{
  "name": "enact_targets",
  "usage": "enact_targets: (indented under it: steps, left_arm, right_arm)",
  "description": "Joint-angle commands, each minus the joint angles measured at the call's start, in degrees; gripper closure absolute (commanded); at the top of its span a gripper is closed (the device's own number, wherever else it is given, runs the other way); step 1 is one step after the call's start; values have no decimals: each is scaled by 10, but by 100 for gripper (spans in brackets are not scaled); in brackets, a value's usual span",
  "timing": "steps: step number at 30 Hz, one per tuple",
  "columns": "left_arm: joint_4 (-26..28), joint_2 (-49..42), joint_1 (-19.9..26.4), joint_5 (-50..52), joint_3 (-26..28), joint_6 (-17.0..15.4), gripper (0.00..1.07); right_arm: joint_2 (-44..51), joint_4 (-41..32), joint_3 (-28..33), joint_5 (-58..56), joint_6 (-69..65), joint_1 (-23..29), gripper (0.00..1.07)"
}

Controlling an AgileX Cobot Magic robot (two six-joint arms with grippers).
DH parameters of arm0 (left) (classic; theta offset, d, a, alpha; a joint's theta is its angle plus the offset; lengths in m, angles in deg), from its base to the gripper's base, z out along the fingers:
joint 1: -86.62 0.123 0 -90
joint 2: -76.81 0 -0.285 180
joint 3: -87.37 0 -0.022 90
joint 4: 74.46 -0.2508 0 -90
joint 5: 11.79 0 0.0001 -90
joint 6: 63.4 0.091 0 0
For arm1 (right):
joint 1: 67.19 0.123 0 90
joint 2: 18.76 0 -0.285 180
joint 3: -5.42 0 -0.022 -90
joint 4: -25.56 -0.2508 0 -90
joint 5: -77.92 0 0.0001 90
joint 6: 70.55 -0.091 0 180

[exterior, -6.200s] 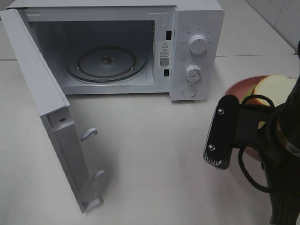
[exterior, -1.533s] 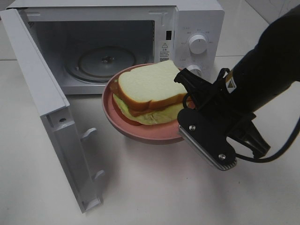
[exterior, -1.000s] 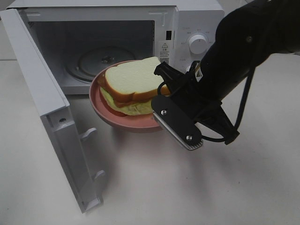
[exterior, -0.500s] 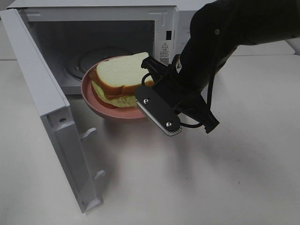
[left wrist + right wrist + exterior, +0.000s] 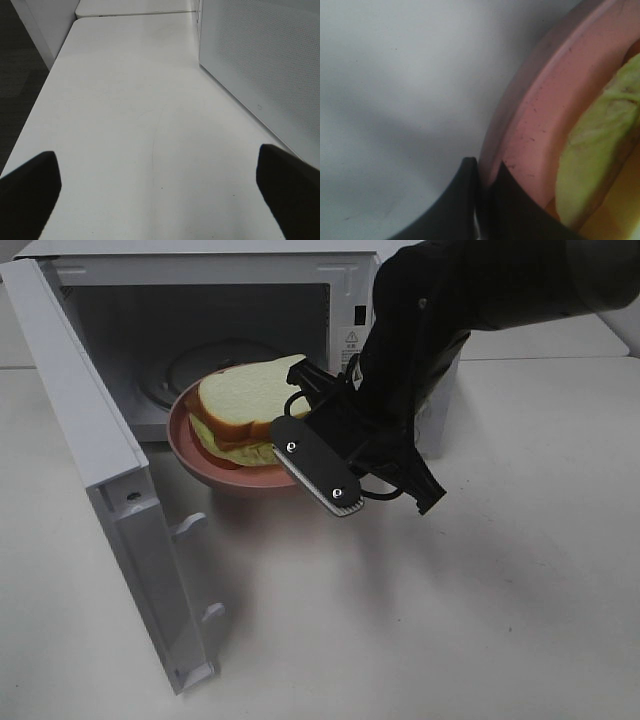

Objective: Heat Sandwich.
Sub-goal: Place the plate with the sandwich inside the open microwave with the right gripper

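The sandwich (image 5: 243, 400), white bread with orange-brown crust, green lettuce and a red layer, lies on a round pink plate (image 5: 205, 465). My right gripper (image 5: 300, 435) is shut on the plate's right rim and holds it in the air at the open mouth of the white microwave (image 5: 350, 280). The right wrist view shows my right gripper (image 5: 485, 172) pinching the pink rim (image 5: 530, 135), with lettuce (image 5: 592, 165) beside it. My left gripper (image 5: 160, 190) is open over bare table, its dark fingertips (image 5: 27, 185) at the frame's corners.
The microwave door (image 5: 100, 470) swings open to the left and stands out toward the table's front. The glass turntable (image 5: 190, 365) lies inside the cavity. The microwave's perforated door is beside my left gripper.
My right gripper has carried the plate with the sandwich from the right side of the table leftward and back, up to the microwave's opening. The door has not moved.
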Motion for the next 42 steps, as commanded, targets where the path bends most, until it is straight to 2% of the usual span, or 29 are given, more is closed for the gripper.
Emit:
enact_targets:
  steps: [1, 22, 42]
  left_arm:
    - [0, -14, 1, 3, -1, -4, 7]
    - [0, -14, 1, 3, -1, -4, 7]
    - [0, -14, 1, 3, -1, -4, 7]
  right_arm:
    - [-17, -1, -30, -4, -4, 1, 107]
    - [-101, 13, -163, -56, -40, 1, 105]
    - [-197, 33, -330, -106, -96, 1, 104]
